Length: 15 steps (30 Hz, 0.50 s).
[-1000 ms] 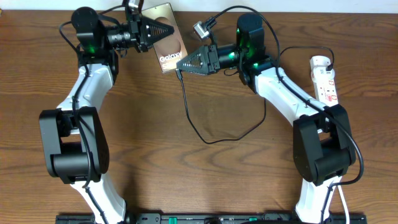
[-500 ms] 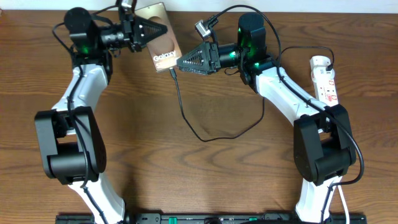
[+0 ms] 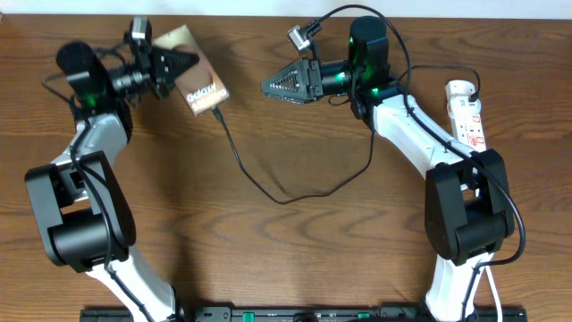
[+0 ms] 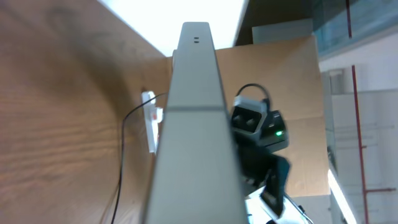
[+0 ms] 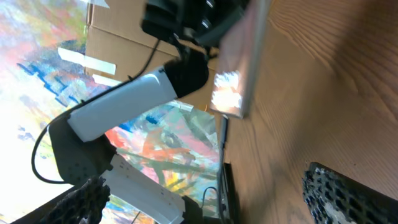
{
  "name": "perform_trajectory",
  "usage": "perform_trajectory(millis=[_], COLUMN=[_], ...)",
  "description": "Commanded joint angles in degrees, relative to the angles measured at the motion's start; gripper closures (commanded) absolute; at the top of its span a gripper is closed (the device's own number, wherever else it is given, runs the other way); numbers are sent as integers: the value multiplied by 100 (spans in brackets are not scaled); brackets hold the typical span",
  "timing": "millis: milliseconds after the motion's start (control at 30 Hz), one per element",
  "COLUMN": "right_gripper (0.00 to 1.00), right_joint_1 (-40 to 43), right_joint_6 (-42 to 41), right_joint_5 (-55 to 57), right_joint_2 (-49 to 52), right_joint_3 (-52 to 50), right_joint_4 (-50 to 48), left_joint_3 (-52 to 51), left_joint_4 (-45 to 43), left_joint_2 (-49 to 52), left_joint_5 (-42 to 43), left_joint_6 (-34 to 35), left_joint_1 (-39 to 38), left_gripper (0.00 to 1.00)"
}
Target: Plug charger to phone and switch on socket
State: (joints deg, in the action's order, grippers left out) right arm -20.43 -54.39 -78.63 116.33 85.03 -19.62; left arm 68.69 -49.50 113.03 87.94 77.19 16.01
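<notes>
Desk: brown wood-grain desk (image 3: 268,268), carrying both arms and every item listed below except the phone.
Phone: flat rectangular brownish-bronze phone (image 3: 200,83) with white "Galaxy" lettering, at the far left of the desk and turned askew. In the left wrist view its grey edge (image 4: 196,124) runs up the middle of the frame.
Left hand: black two-finger left hand (image 3: 179,63), pressed together on the far end of the phone and pinching it. The phone is raised off the desk.
Charger: long thin black cable (image 3: 286,199). One end meets the near corner of the phone, and the rest lies in a wide loop across the middle of the desk and rises toward the white right arm (image 3: 411,134). The plug tip is too small to tell how far it is seated.
Right hand: black two-finger right hand (image 3: 265,87), at the far middle of the desk, well apart from the phone and pointing toward it. The right wrist view shows its ribbed fingers (image 5: 348,193) spread wide with nothing between them.
Socket: narrow white power strip (image 3: 467,112) with red markings and a rounded far end, lying along the right edge of the desk, just beside the right arm. The position of its switch cannot be told.
</notes>
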Motion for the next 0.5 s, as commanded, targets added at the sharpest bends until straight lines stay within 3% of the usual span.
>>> perform_trajectory(millis=[0,267,467], right_gripper=[1,1,1], right_joint_1=[24,24,24], right_joint_6=[133,203,649], right_joint_5=[-39,-109,-35], right_joint_2=[4,4,4], right_joint_3=[39,39,39], right_joint_4=[-7,146,793], left_joint_3=[-514,-1740,-2131], left_joint_4=[-52,-46,90], left_joint_2=[-181,-181,-181], left_joint_5=[-13,-393,-772], left_joint_6=[-614,-1563,-1784], left_joint_1=[11,35,37], left_gripper=[93,93,93])
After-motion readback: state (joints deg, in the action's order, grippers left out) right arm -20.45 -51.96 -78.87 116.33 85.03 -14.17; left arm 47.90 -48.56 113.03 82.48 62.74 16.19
